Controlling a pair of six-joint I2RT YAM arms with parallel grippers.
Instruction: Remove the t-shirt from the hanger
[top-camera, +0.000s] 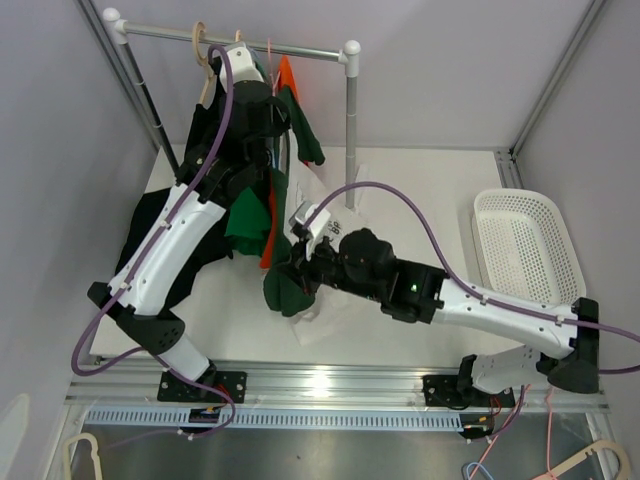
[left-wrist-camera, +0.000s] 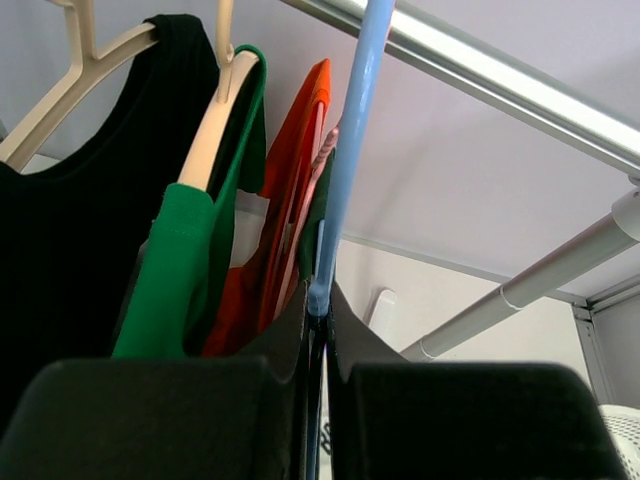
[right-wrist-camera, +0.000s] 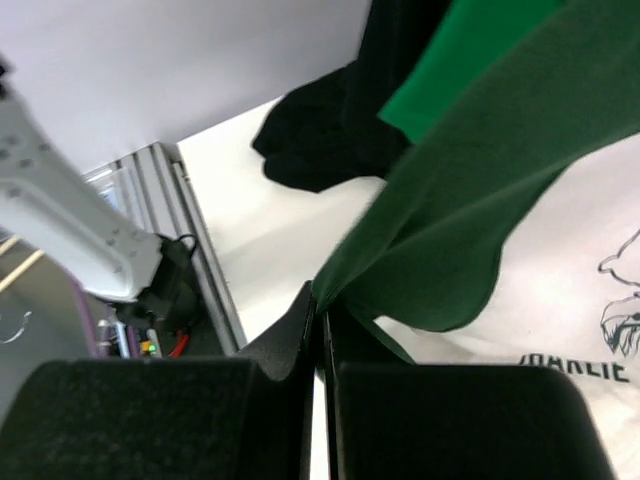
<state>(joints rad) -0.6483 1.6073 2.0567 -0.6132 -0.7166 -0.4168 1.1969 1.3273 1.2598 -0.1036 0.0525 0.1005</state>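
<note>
White t-shirt (right-wrist-camera: 460, 220) with a dark print and dark green sleeves was the one both arms were working on. It hung off the blue hanger (left-wrist-camera: 350, 150) up on the rail (left-wrist-camera: 500, 75) and draped down toward the front of the table (top-camera: 430, 190).

The right gripper (right-wrist-camera: 322, 330) was low down on one of the shirt's sleeves. In its wrist view the two fingers were pressed together with a corner of the dark green fabric pinched right between the tips, so the cloth fanned out up and to the right from the pinch point. Clamped on the shirt, no gap that I could see.

The left gripper (left-wrist-camera: 318, 310) was up by the rail, fingers closed tight on the lower end of the blue hanger's rod. The rod ran straight up out of the fingertips toward the rail.

So the shirt was basically strung between the two: the hanger end held high by the left, a dark green sleeve held low by the right.

Other stuff around it:
- black shirt (left-wrist-camera: 70, 250) and bright green shirt (left-wrist-camera: 165, 270) on pale hangers just left of the blue one
- orange shirt (left-wrist-camera: 290, 180) squeezed in right beside the blue rod
- white basket (top-camera: 515, 194) off on the right side of the table, well apart from everything
</note>
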